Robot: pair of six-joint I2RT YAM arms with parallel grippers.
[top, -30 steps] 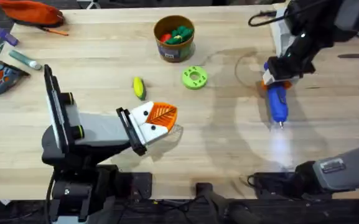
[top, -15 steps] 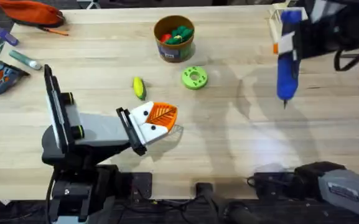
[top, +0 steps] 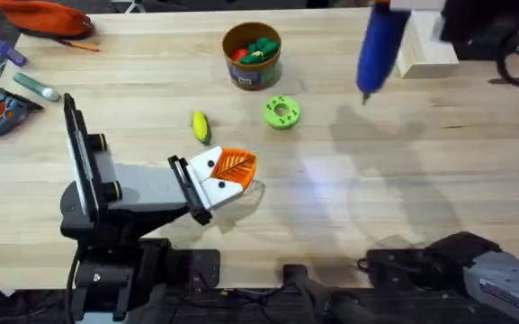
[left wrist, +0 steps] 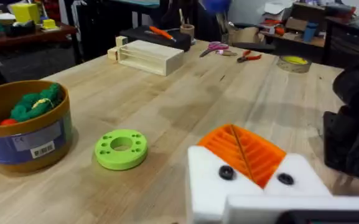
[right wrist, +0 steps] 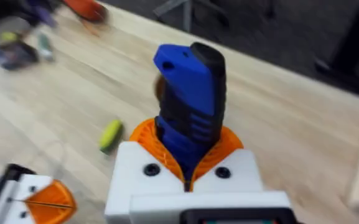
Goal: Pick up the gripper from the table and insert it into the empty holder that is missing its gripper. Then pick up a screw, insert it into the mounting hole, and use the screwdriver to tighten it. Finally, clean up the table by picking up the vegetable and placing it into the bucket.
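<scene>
Clutter sits at the far left edge of the tabletop (top: 331,207), an orange pouch (top: 43,16) and a few small tools, well clear of your work. Next comes the left claw (top: 228,173), lying low on the wood with its orange ribbed pads pressed together, so read it as closed on nothing; in its own wrist view both white blocks carry an orange pad (left wrist: 244,152). Just beyond it lies the vegetable (top: 201,127), on the wood and untouched, with the bucket (top: 252,56) farther back and the green ring-shaped disc (top: 281,112) to the right of the vegetable. Over on the right, high above the tabletop, your right claw (right wrist: 188,165) is clamped on the screwdriver (top: 378,47), the blue body standing up between the orange pads and the metal tip hanging down and slightly left. Judging from this, the step in hand is carrying the tool across to the left claw to drive the screw. Keep the tool raised on the way over so the tip passes above the disc and the bucket, then square the shaft to the mounting hole before you lower it. I cannot tell whether a screw is seated there. A pale wooden block (top: 425,56) sits behind the tool, out of your path.
</scene>
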